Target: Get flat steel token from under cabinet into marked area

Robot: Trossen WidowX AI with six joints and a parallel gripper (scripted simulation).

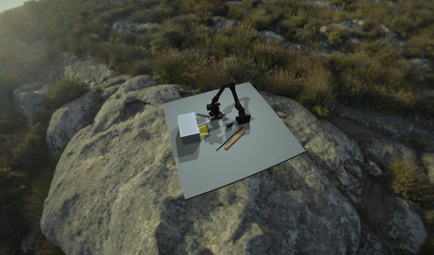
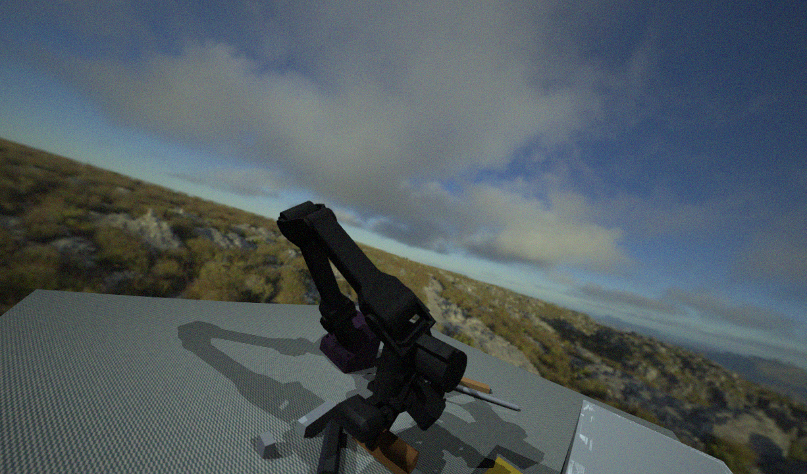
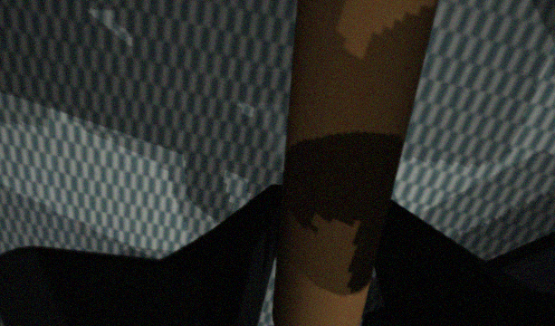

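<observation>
My gripper (image 1: 213,117) (image 3: 325,201) is shut on the orange-brown handle (image 2: 397,452) (image 3: 354,100) of a tool, low over the table. The tool's thin grey rod (image 1: 204,123) points to the front edge of the white-topped cabinet (image 1: 188,124) (image 2: 636,442); whether its tip is underneath cannot be told. The yellow marked area (image 1: 203,130) (image 2: 503,467) lies before the cabinet, beside the rod, partly shaded. The steel token is not visible in any view, and the vent slots cannot be made out.
A thin rod tool (image 1: 226,141) (image 2: 494,400) and a flat wooden stick (image 1: 234,140) lie side by side on the table (image 1: 237,164). A grey block (image 1: 229,124) stands near the arm's base (image 1: 243,119). A grey bar (image 1: 203,114) and a tongs-like item (image 1: 223,113) lie beyond the gripper.
</observation>
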